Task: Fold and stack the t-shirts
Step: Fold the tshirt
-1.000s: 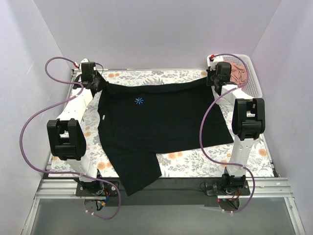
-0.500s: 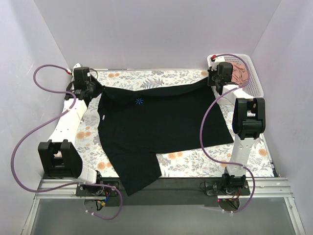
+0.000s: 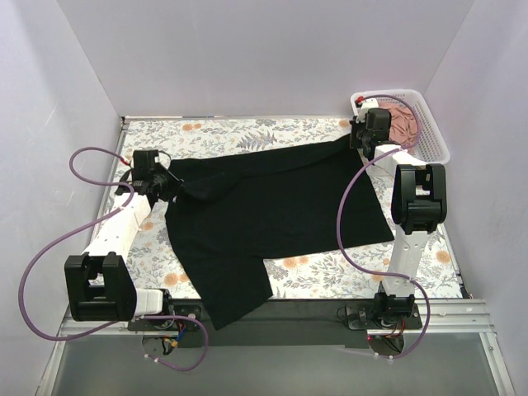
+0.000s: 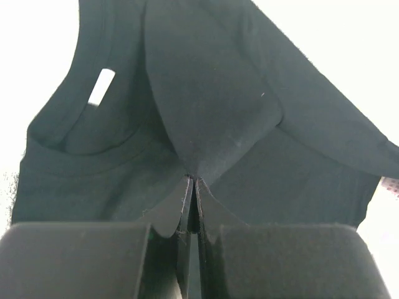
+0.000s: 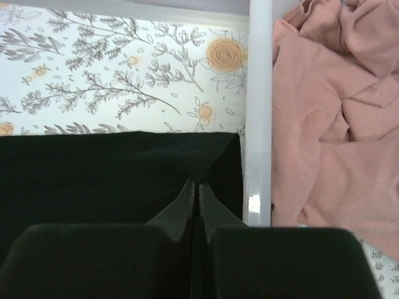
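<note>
The large black t-shirt point(image 3: 272, 206) lies spread over the floral table, one sleeve hanging over the near edge. My left gripper point(image 3: 175, 186) is shut on the shirt's left shoulder cloth point(image 4: 212, 118) and holds it folded over the body. My right gripper point(image 3: 356, 139) is shut on the shirt's far right corner point(image 5: 124, 174), beside the basket. The dusty-pink t-shirt point(image 3: 406, 125) lies crumpled inside the white basket, and it also shows in the right wrist view point(image 5: 330, 118).
The white lattice basket point(image 3: 436, 142) stands at the far right corner; its rim point(image 5: 259, 112) is right beside my right gripper. The floral table cover point(image 3: 247, 130) shows along the far edge and at the near right. Purple cables loop off both arms.
My left gripper has pulled the shirt's left shoulder from the far left corner toward the near side and inward, folding the top edge over. The right gripper has stayed in place.
</note>
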Available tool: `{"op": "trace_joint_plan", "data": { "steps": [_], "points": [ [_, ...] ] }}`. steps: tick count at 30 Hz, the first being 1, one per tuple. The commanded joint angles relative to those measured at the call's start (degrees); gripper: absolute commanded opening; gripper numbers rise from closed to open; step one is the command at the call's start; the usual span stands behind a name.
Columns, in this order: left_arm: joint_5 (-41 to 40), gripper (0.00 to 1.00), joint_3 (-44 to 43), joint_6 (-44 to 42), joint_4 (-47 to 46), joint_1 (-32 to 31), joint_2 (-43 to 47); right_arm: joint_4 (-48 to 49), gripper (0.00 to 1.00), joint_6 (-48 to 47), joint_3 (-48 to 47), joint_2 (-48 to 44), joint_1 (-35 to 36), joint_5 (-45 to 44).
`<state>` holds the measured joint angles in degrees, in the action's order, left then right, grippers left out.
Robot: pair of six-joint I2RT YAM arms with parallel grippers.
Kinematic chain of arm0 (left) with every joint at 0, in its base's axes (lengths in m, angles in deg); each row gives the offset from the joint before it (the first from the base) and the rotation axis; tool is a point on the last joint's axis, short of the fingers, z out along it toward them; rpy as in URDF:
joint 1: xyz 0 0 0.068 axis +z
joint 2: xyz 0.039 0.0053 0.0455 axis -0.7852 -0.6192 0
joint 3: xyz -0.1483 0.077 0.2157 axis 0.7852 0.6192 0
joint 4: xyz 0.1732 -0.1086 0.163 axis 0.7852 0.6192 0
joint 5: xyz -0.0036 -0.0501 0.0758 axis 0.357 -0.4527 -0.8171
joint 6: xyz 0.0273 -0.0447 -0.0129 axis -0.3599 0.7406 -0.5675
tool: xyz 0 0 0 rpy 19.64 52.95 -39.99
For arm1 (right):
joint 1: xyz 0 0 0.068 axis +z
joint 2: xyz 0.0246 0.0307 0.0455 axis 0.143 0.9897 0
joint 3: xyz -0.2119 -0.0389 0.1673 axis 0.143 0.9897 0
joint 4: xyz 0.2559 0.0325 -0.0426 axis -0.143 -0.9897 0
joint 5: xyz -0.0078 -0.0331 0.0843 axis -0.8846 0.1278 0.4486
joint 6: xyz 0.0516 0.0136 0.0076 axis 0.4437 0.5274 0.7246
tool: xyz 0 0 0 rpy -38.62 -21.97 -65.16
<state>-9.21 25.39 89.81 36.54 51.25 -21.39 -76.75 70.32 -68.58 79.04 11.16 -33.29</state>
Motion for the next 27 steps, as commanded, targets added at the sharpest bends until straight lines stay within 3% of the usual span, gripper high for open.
{"op": "trace_joint_plan", "data": {
  "steps": [1, 25, 27],
  "points": [
    [1.18, 0.00, 2.52, 2.16, -1.38, 0.32, 3.47, -0.06, 0.01, 0.52, 1.63, -0.94, -0.83, -3.76],
    [-4.00, 0.00, 6.04, 3.66, 0.11, 0.32, 7.08, -4.46, 0.01, 4.92, 6.20, -4.20, -0.92, -10.62],
    [-3.65, 0.00, 6.48, 3.48, 0.11, 0.32, 7.34, -5.34, 0.08, 5.00, 5.59, -3.41, -0.83, -11.42]
  ]
}}
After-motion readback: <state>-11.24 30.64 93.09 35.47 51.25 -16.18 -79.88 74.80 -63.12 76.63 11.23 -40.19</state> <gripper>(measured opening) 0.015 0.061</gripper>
